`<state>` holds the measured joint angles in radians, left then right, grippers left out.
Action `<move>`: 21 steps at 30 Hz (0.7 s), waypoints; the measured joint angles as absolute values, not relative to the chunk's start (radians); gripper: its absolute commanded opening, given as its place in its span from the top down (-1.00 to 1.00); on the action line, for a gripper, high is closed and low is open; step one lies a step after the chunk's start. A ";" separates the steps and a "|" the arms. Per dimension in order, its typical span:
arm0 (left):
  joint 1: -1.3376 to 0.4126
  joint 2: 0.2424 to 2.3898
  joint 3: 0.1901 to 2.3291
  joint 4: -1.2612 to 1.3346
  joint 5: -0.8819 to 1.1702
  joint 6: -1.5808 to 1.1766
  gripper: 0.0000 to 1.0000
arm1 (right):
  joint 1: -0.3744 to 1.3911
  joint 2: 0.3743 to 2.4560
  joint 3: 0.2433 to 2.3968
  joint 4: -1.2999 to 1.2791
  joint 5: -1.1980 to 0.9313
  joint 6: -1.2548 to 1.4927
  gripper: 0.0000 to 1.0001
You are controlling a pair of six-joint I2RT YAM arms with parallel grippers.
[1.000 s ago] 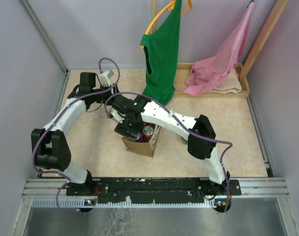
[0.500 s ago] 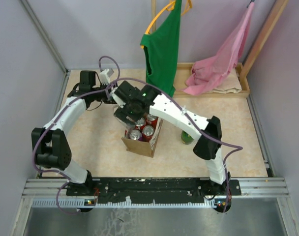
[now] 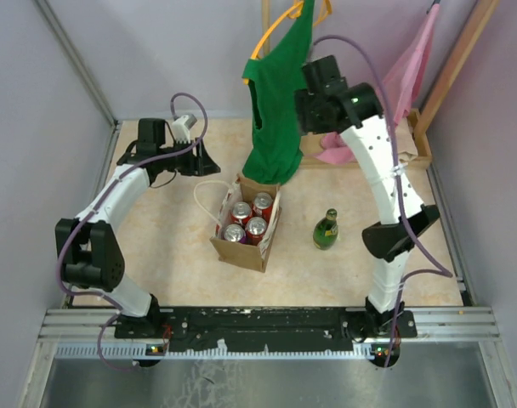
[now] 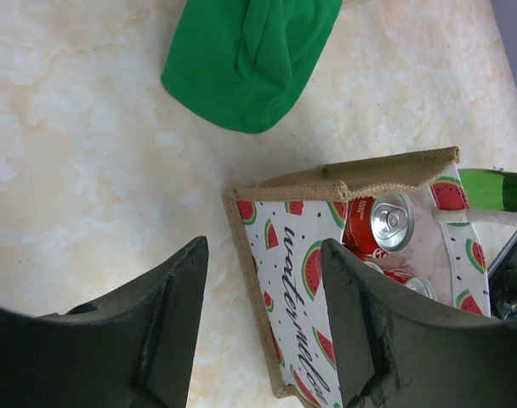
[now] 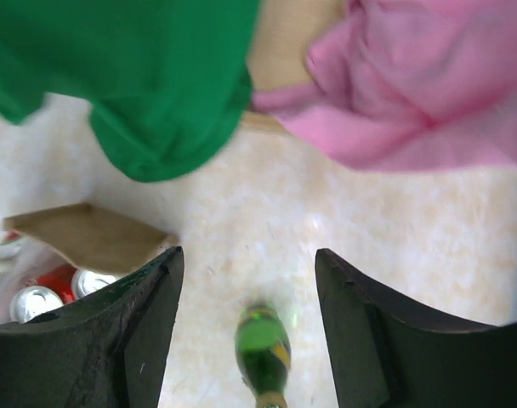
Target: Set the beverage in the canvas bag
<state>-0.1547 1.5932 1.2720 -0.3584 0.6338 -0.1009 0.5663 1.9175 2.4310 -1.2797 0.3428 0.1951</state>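
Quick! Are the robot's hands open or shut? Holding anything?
Left tool: open, holding nothing.
Right tool: open, holding nothing.

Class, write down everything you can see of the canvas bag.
The canvas bag is a small boxy tote of tan-brown woven fabric, standing upright and open on the table. Its side panels are white, printed with watermelon slices and script lettering. A white rope handle loops out on its left in the top view. Four cans stand upright inside and fill it. A green bottle stands to its right, apart from it.
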 measured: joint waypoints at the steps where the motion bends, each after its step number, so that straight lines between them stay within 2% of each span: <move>1: -0.155 1.597 1.277 -0.359 0.634 -0.101 -0.24 | 0.524 1.910 2.432 -1.311 0.340 0.224 -0.20; 9: -0.155 1.618 1.295 -0.358 0.634 -0.101 -0.24 | 0.409 1.779 2.042 -1.461 0.211 0.373 -0.07; 15: -0.155 1.637 1.300 -0.358 0.634 -0.101 -0.24 | 0.410 1.760 1.896 -1.485 0.128 0.405 0.11; 21: -0.155 1.650 1.312 -0.360 0.634 -0.101 -0.23 | 0.419 1.706 1.793 -1.490 0.094 0.427 0.13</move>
